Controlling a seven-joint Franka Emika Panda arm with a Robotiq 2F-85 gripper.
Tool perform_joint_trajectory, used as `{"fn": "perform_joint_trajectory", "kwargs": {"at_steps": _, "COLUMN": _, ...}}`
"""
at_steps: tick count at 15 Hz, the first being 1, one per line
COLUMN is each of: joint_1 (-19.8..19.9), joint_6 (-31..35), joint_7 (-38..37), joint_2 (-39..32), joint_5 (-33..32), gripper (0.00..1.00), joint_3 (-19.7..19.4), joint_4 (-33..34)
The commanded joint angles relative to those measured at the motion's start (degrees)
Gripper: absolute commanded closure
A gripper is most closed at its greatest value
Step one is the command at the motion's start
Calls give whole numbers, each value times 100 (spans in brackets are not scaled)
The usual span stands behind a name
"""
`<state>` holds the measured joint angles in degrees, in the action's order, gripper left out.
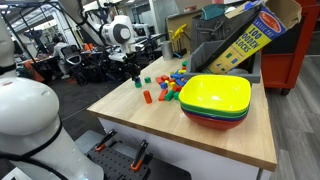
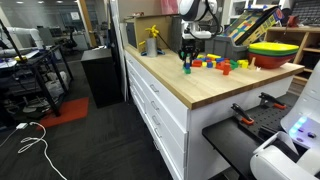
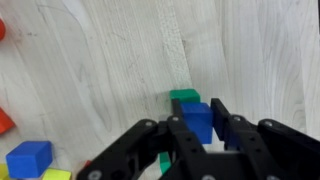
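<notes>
**Claw** (image 3: 198, 128): clenched on the blue block (image 3: 199, 118), as I read it. In the wrist view both fingers lie against the block's sides, low over the surface (image 1: 200, 140).

**Blue block:** between the fingers, touching the green block (image 3: 184, 96) just beyond the fingertips. I cannot tell whether it rests on top of the green block or against it.

**Hazards, my judgement:**
- If the blue block overlaps the green one only in part, letting go would tip it off.
- A sideways nudge from me would push the green block along the smooth wood.
- If the grip is near the block's edge, the block may twist in it.
- Another blue cube (image 3: 28, 158) lies off to one side of the claw, and a careless swing would scatter it.

**Surface:** pale wooden top over white drawers (image 2: 160, 100).
- Loose blocks (image 1: 170, 85) lie near the claw.
- A stack of bowls (image 1: 215, 98) stands well apart from it.
- A blocks box (image 1: 245, 40) leans behind the bowls.

**Room:** a lab with dark flooring, equipment racks behind the claw, a cable (image 2: 35, 140) on the floor, and a red cabinet (image 1: 290, 50).
</notes>
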<state>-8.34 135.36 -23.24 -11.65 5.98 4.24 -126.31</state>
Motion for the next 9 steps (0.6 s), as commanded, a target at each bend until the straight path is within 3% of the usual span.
{"fn": "perform_joint_trajectory", "kwargs": {"at_steps": 1, "joint_1": -25, "joint_6": 104, "joint_7": -123, "joint_2": 192, "joint_5": 9, "gripper": 92, "joint_3": 4, "joint_4": -173}}
{"fn": "perform_joint_trajectory", "kwargs": {"at_steps": 9, "joint_1": -13, "joint_6": 89, "joint_7": 15, "joint_2": 199, "joint_5": -49, "gripper": 92, "joint_3": -1, "joint_4": -210}}
